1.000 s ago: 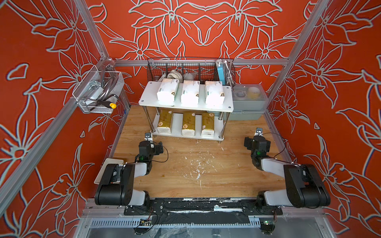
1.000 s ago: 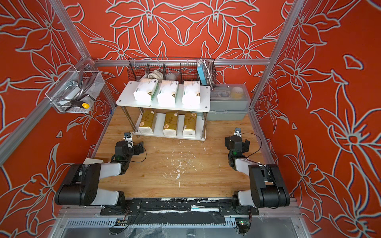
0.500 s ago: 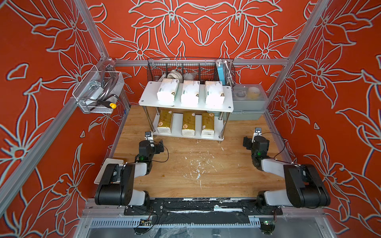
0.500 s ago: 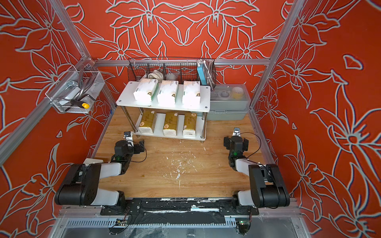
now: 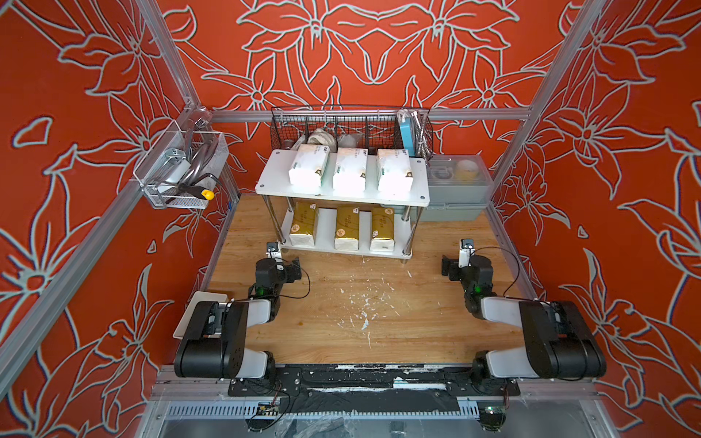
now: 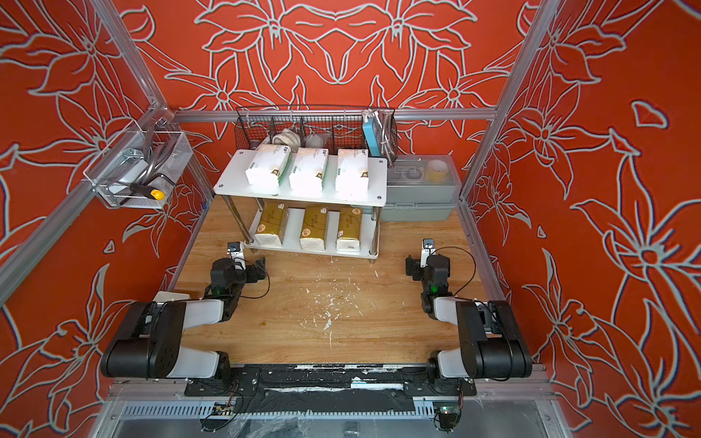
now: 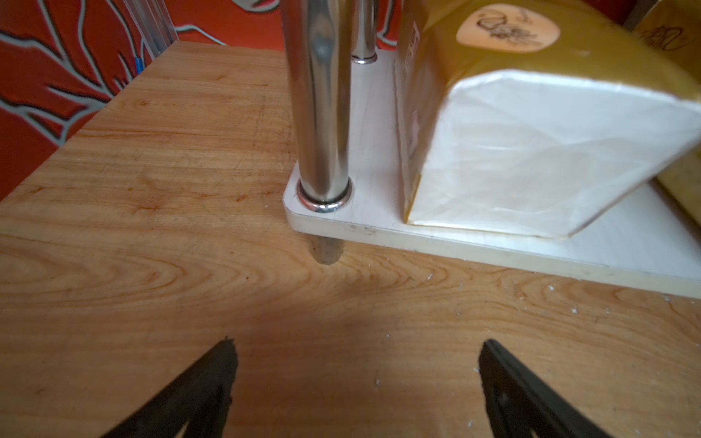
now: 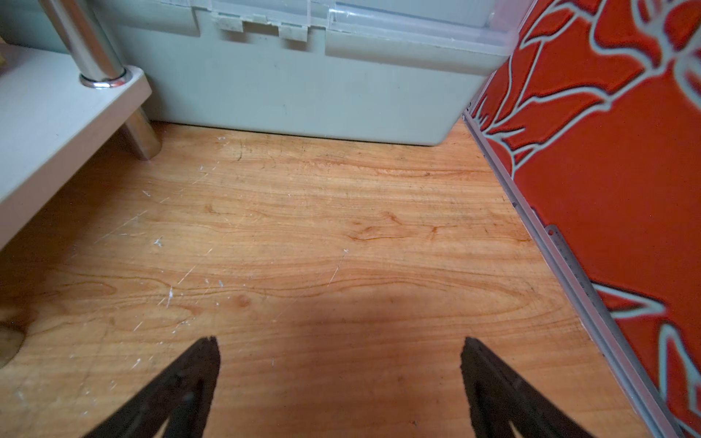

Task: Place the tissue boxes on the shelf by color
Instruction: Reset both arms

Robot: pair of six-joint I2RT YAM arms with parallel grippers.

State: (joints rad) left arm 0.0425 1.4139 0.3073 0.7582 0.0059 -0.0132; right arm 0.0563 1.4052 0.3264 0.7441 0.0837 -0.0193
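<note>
Left gripper and right gripper both gape wide and empty; left's right beside the shelf, so a sloppy swing could bump it.

No wording can be read anywhere. The gold tissue pack beside my left wrist camera carries a round peach logo with a dark drawing and blurred script, unreadable. Green print on the white tissue packs atop the shelf is too small to read.

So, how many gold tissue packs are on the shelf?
3, all on the lower shelf board: left pack, middle pack, right pack. None appear hidden.
</note>
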